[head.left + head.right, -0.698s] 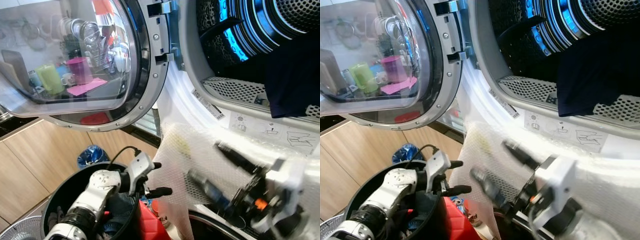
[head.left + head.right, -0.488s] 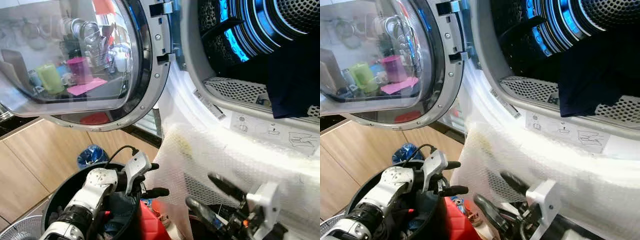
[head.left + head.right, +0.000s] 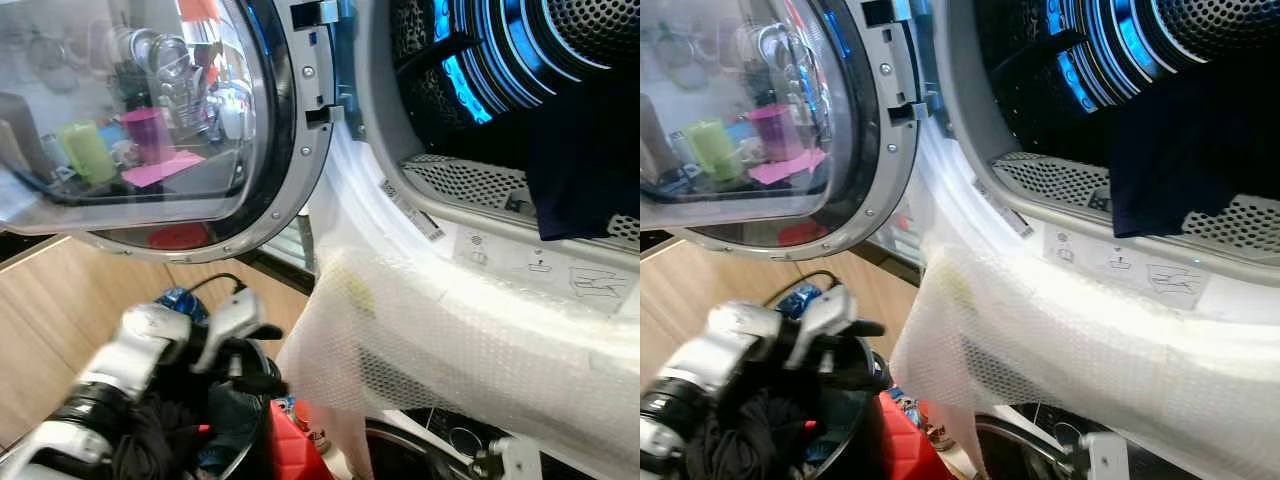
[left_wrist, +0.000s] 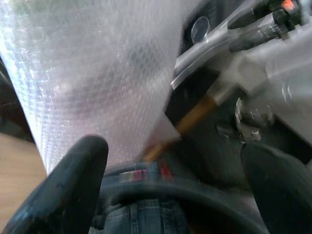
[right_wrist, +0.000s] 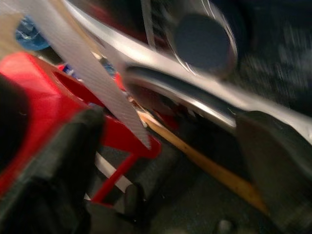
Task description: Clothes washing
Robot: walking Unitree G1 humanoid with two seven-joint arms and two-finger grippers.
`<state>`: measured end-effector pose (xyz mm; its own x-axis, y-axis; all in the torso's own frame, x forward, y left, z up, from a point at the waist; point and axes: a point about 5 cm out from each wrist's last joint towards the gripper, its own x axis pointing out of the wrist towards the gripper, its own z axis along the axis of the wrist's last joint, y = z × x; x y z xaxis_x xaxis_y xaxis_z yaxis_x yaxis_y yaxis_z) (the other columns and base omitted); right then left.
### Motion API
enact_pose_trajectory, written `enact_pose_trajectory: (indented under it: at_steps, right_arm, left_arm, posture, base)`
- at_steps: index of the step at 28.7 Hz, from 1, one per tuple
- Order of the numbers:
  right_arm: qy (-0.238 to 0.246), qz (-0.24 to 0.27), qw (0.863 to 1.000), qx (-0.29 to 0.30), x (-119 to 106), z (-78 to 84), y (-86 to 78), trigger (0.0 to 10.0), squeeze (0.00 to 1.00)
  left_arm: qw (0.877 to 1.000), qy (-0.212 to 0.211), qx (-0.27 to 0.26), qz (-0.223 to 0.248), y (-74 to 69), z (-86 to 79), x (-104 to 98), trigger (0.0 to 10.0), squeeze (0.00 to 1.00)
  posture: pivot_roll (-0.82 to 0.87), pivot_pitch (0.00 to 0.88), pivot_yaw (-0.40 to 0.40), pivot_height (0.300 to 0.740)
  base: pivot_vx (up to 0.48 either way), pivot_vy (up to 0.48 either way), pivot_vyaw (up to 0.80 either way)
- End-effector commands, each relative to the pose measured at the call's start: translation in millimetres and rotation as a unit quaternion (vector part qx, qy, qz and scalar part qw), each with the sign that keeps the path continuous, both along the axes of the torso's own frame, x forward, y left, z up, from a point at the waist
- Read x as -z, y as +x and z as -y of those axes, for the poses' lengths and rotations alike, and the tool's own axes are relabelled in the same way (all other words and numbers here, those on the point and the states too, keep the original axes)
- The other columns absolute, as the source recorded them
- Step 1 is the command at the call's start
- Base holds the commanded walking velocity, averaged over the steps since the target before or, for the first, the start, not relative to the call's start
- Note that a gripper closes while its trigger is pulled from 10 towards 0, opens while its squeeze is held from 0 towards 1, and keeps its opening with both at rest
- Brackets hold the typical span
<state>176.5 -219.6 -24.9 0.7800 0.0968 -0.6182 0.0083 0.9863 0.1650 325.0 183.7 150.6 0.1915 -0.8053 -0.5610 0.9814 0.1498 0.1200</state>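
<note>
The machine's drum (image 3: pixel 500 60) stands open, lit blue inside, and a dark navy garment (image 3: pixel 580 170) hangs over its perforated rim. A sheet of bubble wrap (image 3: pixel 450 340) is draped down the machine's front. Low on the left, my left gripper (image 3: pixel 262 355) hovers open over a black basket (image 3: pixel 258 435) that holds dark clothes (image 3: pixel 150 445) and denim (image 4: pixel 146 219). Nothing is between its fingers (image 4: pixel 73 185). My right gripper (image 5: pixel 161 170) is low by the machine's base, blurred, with its fingers (image 5: pixel 48 165) wide apart and nothing in them.
The round glass door (image 3: pixel 150 120) swings open to the left above the basket. A red plastic object (image 3: pixel 300 445) sits between the basket and the machine. Wooden cabinet fronts (image 3: pixel 60 300) stand at the left. A blue item (image 3: pixel 180 296) lies on the floor behind the basket.
My right arm has dropped from in front of the bubble wrap to below the picture's edge. The left gripper has shifted a little left and up over the basket.
</note>
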Motion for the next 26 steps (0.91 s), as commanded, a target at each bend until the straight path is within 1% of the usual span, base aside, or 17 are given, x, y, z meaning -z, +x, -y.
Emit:
enact_pose_trajectory:
  at_steps: [1, 2, 3, 4, 5, 6, 8, 10, 11, 12, 13, 16, 17, 18, 22, 24, 26]
  right_arm:
    - [-0.008, 0.008, 1.0, 0.008, -1, -1.5, 4.9, 10.0, 0.0]
    - [-0.026, -0.02, 0.998, 0.047, 11, 5.1, 3.1, 10.0, 0.0]
    - [-0.026, -0.02, 0.998, 0.047, 11, 5.1, 3.1, 10.0, 0.0]
    - [-0.042, -0.051, 0.994, 0.089, 23, 11.8, 0.2, 10.0, 0.0]
    - [-0.059, -0.081, 0.987, 0.129, 33, 17.2, -4.9, 10.0, 0.0]
    - [-0.07, -0.108, 0.979, 0.162, 42, 19.3, -10.8, 10.0, 0.0]
    - [-0.079, -0.136, 0.968, 0.193, 51, 18.9, -18.2, 10.0, 0.0]
    - [-0.079, -0.136, 0.968, 0.193, 51, 18.9, -18.2, 10.0, 0.0]
    - [-0.082, -0.147, 0.965, 0.202, 56, 16.5, -21.5, 10.0, 0.0]
    - [-0.092, -0.173, 0.959, 0.206, 63, 10.9, -29.4, 10.0, 0.0]
    - [-0.092, -0.173, 0.959, 0.206, 63, 10.9, -29.4, 10.0, 0.0]
    - [-0.092, -0.182, 0.958, 0.201, 66, 6.8, -32.8, 10.0, 0.0]
    - [-0.089, -0.182, 0.958, 0.201, 67, 5.1, -33.3, 10.0, 0.0]
    - [-0.088, -0.182, 0.958, 0.201, 68, 4.1, -34.3, 10.0, 0.0]
    - [-0.09, -0.188, 0.958, 0.196, 70, 2.7, -38.1, 10.0, 0.0]
    - [-0.089, -0.191, 0.962, 0.175, 73, -2.5, -43.0, 10.0, 0.0]
    - [-0.095, -0.197, 0.962, 0.164, 75, -3.9, -47.0, 10.0, 0.0]
  left_arm:
    - [1.0, 0.017, 0.016, -0.003, -0.8, 1.1, -3, 10.0, 0.0]
    - [0.998, 0.046, 0.027, -0.018, -4.7, -6.7, -2, 10.0, 0.0]
    - [0.998, 0.046, 0.027, -0.018, -4.7, -6.7, -2, 10.0, 0.0]
    - [0.995, 0.089, 0.035, -0.027, -8.5, -17.5, -1, 10.0, 0.0]
    - [0.988, 0.145, 0.031, -0.034, -10.9, -30.0, 4, 10.0, 0.0]
    - [0.978, 0.202, 0.027, -0.041, -14.4, -42.4, 11, 10.0, 0.0]
    - [0.964, 0.262, 0.024, -0.047, -18.7, -53.3, 20, 10.0, 0.0]
    - [0.964, 0.262, 0.024, -0.047, -18.7, -53.3, 20, 10.0, 0.0]
    - [0.959, 0.278, 0.024, -0.049, -20.5, -54.4, 25, 10.0, 0.0]
    - [0.949, 0.308, 0.039, -0.061, -27.8, -54.7, 38, 10.0, 0.0]
    - [0.949, 0.308, 0.039, -0.061, -27.8, -54.7, 38, 10.0, 0.0]
    - [0.935, 0.346, 0.051, -0.063, -32.3, -55.5, 50, 10.0, 0.0]
    - [0.929, 0.36, 0.063, -0.062, -34.7, -54.6, 57, 10.0, 0.0]
    - [0.926, 0.365, 0.074, -0.066, -37.8, -53.0, 63, 10.0, 0.0]
    - [0.927, 0.359, 0.08, -0.079, -42.4, -49.0, 73, 10.0, 0.0]
    - [0.92, 0.372, 0.083, -0.094, -44.2, -48.8, 79, 10.0, 0.0]
    - [0.917, 0.379, 0.08, -0.098, -43.9, -49.6, 80, 10.0, 0.0]
  posture:
    - [0.01, 0.0, 0.129, 0.74]
    - [0.01, 0.0, 0.131, 0.74]
    - [0.01, 0.0, 0.131, 0.74]
    - [0.02, 0.0, 0.134, 0.74]
    - [0.02, 0.0, 0.134, 0.74]
    - [0.03, 0.0, 0.138, 0.74]
    - [0.04, 0.0, 0.13, 0.74]
    - [0.04, 0.0, 0.13, 0.74]
    - [0.05, 0.0, 0.127, 0.74]
    - [0.06, 0.0, 0.125, 0.74]
    - [0.06, 0.0, 0.125, 0.74]
    - [0.08, 0.0, 0.125, 0.74]
    - [0.08, 0.0, 0.125, 0.74]
    - [0.07, 0.0, 0.131, 0.74]
    - [0.05, 0.0, 0.136, 0.74]
    - [0.04, 0.0, 0.138, 0.74]
    - [0.04, 0.0, 0.135, 0.74]
  base:
    - [0.0, 0.0, 0.0]
    - [0.0, 0.0, 0.0]
    - [0.0, 0.0, 0.0]
    - [0.0, 0.0, 0.0]
    - [0.0, 0.0, 0.0]
    - [0.0, 0.0, 0.0]
    - [0.0, 0.0, 0.0]
    - [0.0, 0.0, 0.0]
    - [0.0, 0.0, 0.0]
    - [0.0, 0.0, 0.0]
    - [0.0, 0.0, 0.0]
    - [0.0, 0.0, 0.0]
    - [0.0, 0.0, 0.0]
    - [0.0, 0.0, 0.0]
    - [0.0, 0.0, 0.0]
    - [0.0, 0.0, 0.0]
    - [0.0, 0.0, 0.0]
